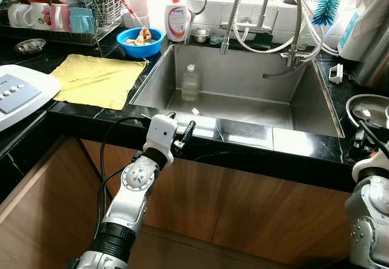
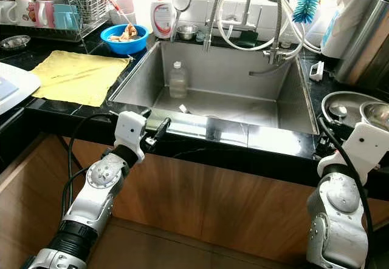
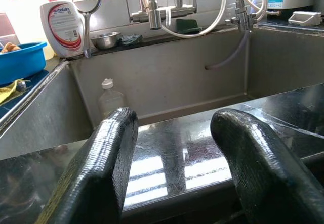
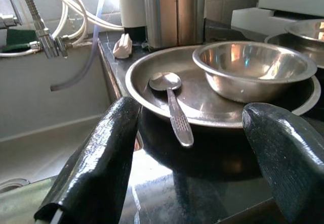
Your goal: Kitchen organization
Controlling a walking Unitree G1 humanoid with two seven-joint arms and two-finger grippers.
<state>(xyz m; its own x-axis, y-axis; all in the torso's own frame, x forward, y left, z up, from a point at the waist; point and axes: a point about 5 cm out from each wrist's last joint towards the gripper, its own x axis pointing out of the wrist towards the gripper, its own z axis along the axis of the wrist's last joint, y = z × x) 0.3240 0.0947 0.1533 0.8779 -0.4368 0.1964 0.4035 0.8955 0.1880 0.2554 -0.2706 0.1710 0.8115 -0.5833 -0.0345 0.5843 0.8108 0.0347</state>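
Observation:
My left gripper point(image 1: 185, 134) is open with nothing between its fingers, held at the black counter's front edge just before the steel sink point(image 1: 316, 105). A clear plastic bottle point(image 1: 190, 84) stands upright inside the sink near its left wall, and a small white scrap point(image 1: 195, 111) lies on the sink floor. My right gripper point(image 4: 195, 120) is open too, low at the counter to the right of the sink. It faces a steel plate point(image 4: 144, 75) that carries a spoon point(image 4: 174, 107) and a steel bowl point(image 4: 253, 67).
A yellow cloth point(image 1: 97, 79) lies on the counter left of the sink, with a white appliance point(image 1: 18, 96) beside it. Behind it are a dish rack with mugs point(image 1: 55, 14), a blue bowl point(image 1: 140, 41), a soap bottle point(image 1: 176, 20), the tap and hoses point(image 1: 267, 20) and a blue brush point(image 1: 327, 8).

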